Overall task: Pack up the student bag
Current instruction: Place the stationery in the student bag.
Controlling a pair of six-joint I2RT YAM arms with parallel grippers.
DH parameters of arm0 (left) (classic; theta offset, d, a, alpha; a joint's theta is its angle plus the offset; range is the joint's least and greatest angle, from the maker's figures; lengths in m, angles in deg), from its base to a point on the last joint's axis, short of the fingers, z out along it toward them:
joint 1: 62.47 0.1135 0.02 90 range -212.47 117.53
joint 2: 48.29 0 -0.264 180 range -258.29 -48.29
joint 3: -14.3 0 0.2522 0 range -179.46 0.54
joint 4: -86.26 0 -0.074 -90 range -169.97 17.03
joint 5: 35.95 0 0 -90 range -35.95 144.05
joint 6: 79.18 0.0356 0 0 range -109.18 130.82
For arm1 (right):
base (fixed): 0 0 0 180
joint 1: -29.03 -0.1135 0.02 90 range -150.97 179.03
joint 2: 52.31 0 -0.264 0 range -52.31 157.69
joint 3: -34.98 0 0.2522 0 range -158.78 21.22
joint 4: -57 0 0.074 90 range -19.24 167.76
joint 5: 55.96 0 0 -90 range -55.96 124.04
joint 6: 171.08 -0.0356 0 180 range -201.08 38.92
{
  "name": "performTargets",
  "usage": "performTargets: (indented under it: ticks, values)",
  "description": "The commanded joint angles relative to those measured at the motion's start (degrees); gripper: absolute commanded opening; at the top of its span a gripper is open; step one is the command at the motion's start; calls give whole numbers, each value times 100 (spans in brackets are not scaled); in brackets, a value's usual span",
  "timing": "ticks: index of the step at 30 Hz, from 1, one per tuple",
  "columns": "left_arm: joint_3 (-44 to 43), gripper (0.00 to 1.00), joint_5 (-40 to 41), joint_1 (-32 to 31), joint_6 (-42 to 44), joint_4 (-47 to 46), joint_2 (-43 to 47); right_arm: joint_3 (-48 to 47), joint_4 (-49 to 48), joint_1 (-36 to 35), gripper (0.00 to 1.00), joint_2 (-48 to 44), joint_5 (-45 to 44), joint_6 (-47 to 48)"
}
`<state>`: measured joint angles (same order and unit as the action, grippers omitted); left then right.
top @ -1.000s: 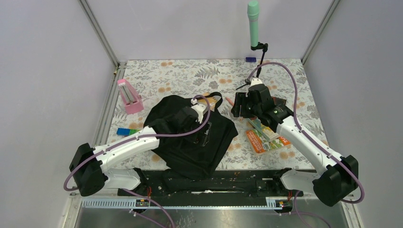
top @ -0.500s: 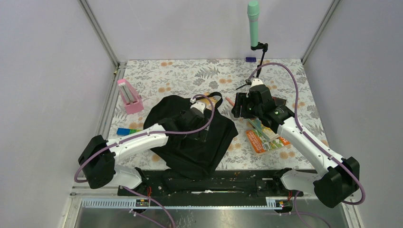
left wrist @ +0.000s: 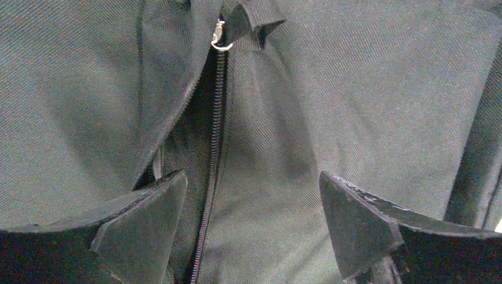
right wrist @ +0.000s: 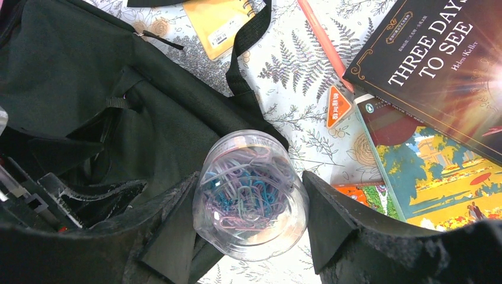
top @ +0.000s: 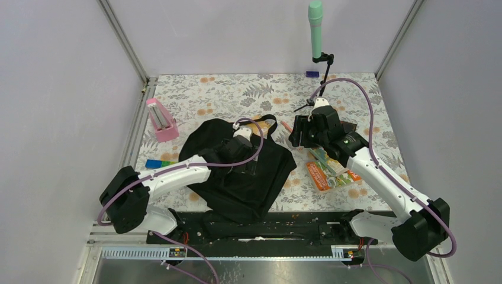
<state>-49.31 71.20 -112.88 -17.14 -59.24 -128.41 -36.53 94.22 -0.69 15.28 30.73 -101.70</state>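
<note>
The student bag [top: 237, 171], a big black fabric backpack, lies in the middle of the table near the arm bases. My left gripper [top: 250, 163] hovers low over it, open with nothing between the fingers. In the left wrist view, the left gripper [left wrist: 251, 219] straddles a closed bag zip [left wrist: 216, 118] with a metal pull [left wrist: 219, 39]. My right gripper [top: 298, 134] is beside the bag's upper right corner. In the right wrist view, the right gripper [right wrist: 250, 177] is shut on a clear jar of coloured paper clips [right wrist: 251, 198] above the bag's edge [right wrist: 71, 77].
Right of the bag lie a black book [right wrist: 432, 59], colourful booklets [top: 331, 170], an orange pen [right wrist: 322, 35] and a yellow notepad [right wrist: 222, 21]. A pink stand [top: 161, 120] and a blue-green item [top: 158, 164] sit left. A green microphone on a stand [top: 315, 29] stands at the back.
The left arm has drawn slightly left and back over the bag, and its jaws have widened a little. The right arm and the jar have stayed still.
</note>
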Motion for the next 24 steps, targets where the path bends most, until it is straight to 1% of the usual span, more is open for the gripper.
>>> performTargets:
  ticks: [1, 8, 13, 16, 19, 21, 24]
  values:
    - [251, 89, -169, 165, -94, -733, 99, 17, -169, 9, 35, -188, 144, 7]
    - [538, 89, -488, 215, -26, -1378, 107, 19, -175, 9, 34, -210, 190, -8]
    - [673, 88, -913, 239, -59, -1741, 44, 18, -196, 10, 33, -234, 247, -20]
    - [670, 80, -1047, 237, -92, -1740, 137, 19, -209, 10, 33, -239, 273, -28]
    - [644, 72, -1055, 235, -110, -1614, 430, 18, -210, 10, 33, -267, 313, -46]
    - [642, 69, -1135, 234, -127, -1559, 627, 14, -205, 10, 33, -293, 314, -56]
    - [669, 65, -1587, 234, -170, -1568, 889, 10, -202, 10, 33, -311, 314, -56]
